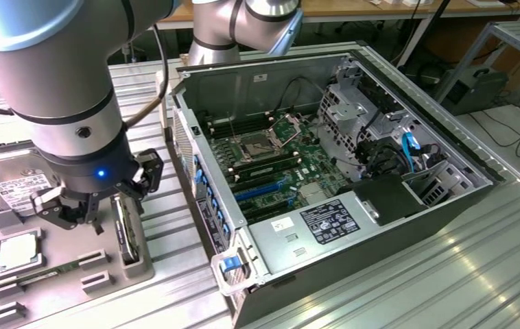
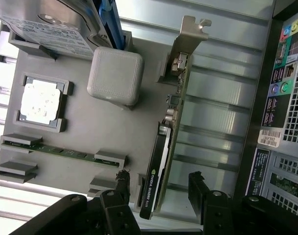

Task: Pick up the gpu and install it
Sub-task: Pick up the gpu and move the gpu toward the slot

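Observation:
The gpu [image 2: 161,161] is a thin black card with a green board edge and a silver end bracket [image 2: 188,34]. It stands on its edge in a slot at the side of the grey holder tray [image 2: 80,127]. My gripper [image 2: 159,188] is open just above the card's end farthest from the bracket, with one finger on each side and gaps to the card on both. In the exterior view the gripper [image 1: 104,205] hangs over the tray on the exterior view's left, directly above the gpu [image 1: 130,236].
The tray also holds a silver hard drive [image 1: 18,185], a square CPU chip [image 2: 39,100], a memory stick [image 2: 56,149] and a grey block [image 2: 114,76]. The open computer case [image 1: 333,171] lies on the exterior view's right, its motherboard [image 1: 269,164] exposed.

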Tool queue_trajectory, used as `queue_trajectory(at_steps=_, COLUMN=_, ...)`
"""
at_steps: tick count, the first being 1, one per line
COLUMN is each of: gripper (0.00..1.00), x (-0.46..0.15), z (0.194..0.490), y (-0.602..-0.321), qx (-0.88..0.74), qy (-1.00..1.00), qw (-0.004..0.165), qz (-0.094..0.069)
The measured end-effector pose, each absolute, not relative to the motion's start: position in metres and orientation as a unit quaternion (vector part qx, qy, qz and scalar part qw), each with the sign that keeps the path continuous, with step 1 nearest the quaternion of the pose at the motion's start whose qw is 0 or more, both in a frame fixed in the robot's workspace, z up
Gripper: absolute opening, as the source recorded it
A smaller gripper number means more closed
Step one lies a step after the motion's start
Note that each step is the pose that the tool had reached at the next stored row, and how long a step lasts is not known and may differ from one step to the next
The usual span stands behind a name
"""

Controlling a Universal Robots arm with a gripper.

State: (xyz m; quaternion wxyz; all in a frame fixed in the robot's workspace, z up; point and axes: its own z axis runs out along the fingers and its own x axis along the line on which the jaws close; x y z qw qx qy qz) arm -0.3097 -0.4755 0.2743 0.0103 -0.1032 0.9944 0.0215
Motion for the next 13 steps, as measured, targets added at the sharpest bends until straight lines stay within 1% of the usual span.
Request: queue_trajectory(at_steps=13, gripper=0.60, x=-0.3063, z=0.2667, y=-0.4773, qx=-0.106, qy=0.994, qw=0.010, qz=0.021)
